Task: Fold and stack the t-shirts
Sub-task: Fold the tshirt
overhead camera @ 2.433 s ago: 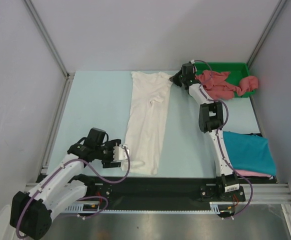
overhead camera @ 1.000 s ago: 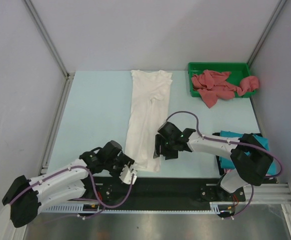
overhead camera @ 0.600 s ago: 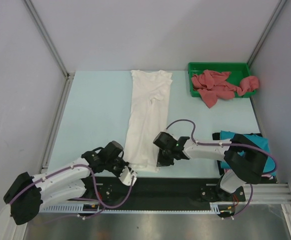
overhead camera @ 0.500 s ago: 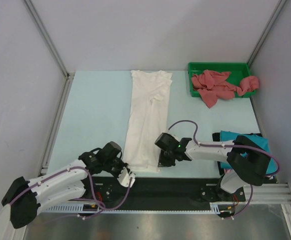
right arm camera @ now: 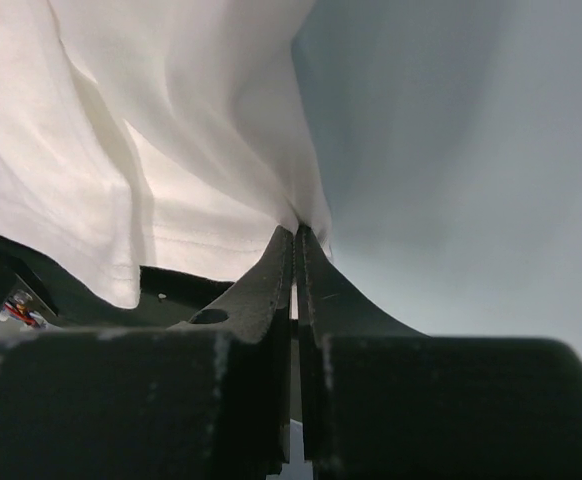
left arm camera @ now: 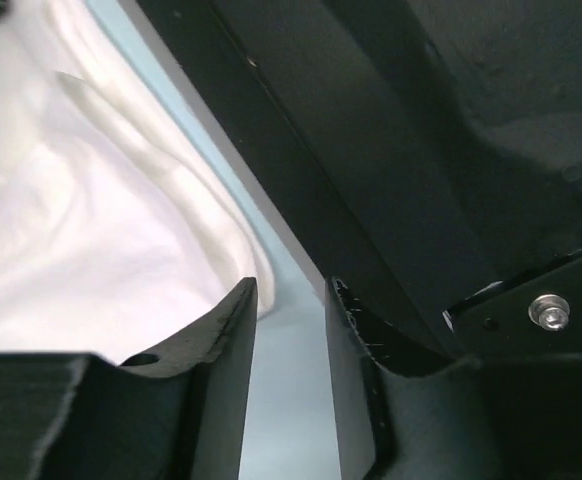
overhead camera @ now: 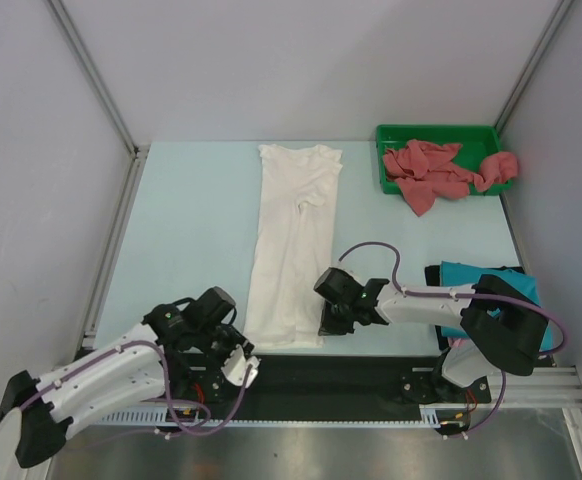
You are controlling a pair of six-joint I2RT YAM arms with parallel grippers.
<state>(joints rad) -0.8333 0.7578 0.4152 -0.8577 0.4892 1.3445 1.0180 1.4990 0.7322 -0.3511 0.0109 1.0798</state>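
The white t-shirt [overhead camera: 293,240] lies folded into a long narrow strip running from the far side to the near edge. My right gripper [overhead camera: 329,322] is at its near right corner and shut on the hem, with white cloth pinched between the tips [right arm camera: 296,232]. My left gripper [overhead camera: 241,365] is over the black rail just off the shirt's near left corner. Its jaws [left arm camera: 289,290] stand a little apart with bare table between them, and the white shirt [left arm camera: 81,200] lies beside them. Dusty red t-shirts [overhead camera: 433,170] are heaped in the tray. A teal t-shirt [overhead camera: 459,272] lies at the right under my right arm. The pink one is hidden.
The green tray [overhead camera: 441,128] stands at the far right corner, with red cloth hanging over its right end. The black rail [overhead camera: 371,365] runs along the near edge. Grey walls close in the left, back and right sides.
My right arm swung from the shirt's far right corner to its near right corner and shut on the hem. My left gripper drew back from the near left corner toward the rail.
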